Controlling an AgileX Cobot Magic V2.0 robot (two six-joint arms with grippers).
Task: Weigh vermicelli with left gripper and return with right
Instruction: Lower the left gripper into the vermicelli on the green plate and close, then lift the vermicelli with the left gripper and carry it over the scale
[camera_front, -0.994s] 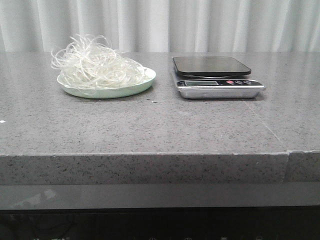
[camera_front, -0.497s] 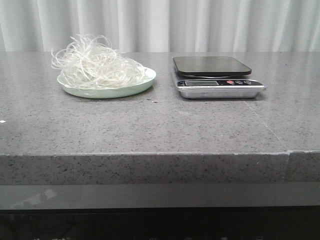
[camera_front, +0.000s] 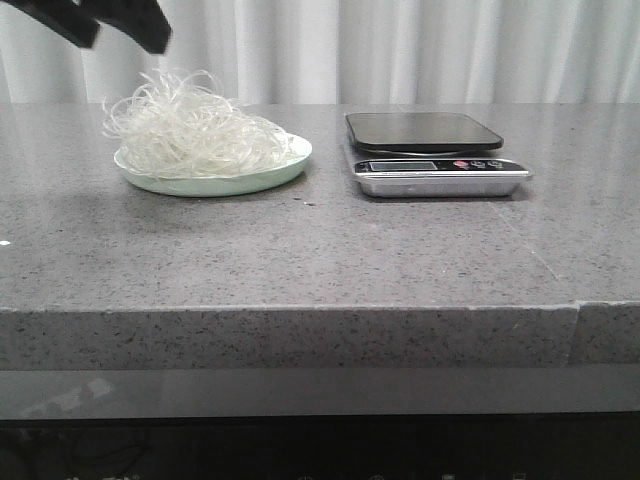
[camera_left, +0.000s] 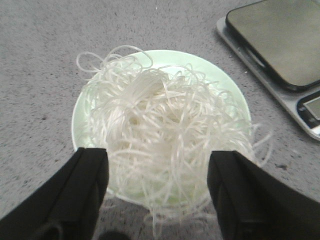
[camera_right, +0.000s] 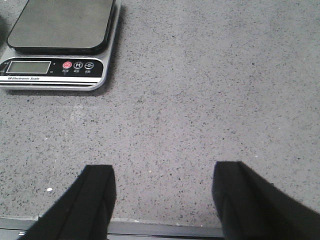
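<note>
I have the vermicelli (camera_left: 160, 130) sitting in a heap on the green plate (camera_front: 290, 158), left of the scale (camera_front: 430, 150) on the grey surface (camera_front: 300, 250). It is a bushy nest of thin, whitish, half-clear strands, looping every way, spilling a little over the plate's rim on the side nearest my left gripper (camera_left: 157, 190).

I judge it very light and springy, with brittle strands that may snap or shed if pinched hard. A shallow pinch at the top would likely pull off only a few loops, so I would come down over the dense middle of the nest and close deep into the mass, so the tangle lifts as one. Stray loops could drag on the plate or trail off on the way to the scale.

The left fingers (camera_left: 85, 175) are spread wide, hanging above the nest and holding nothing. The right gripper (camera_right: 162, 200) is likewise spread and empty, over bare surface near the scale, whose platform is still bare.
</note>
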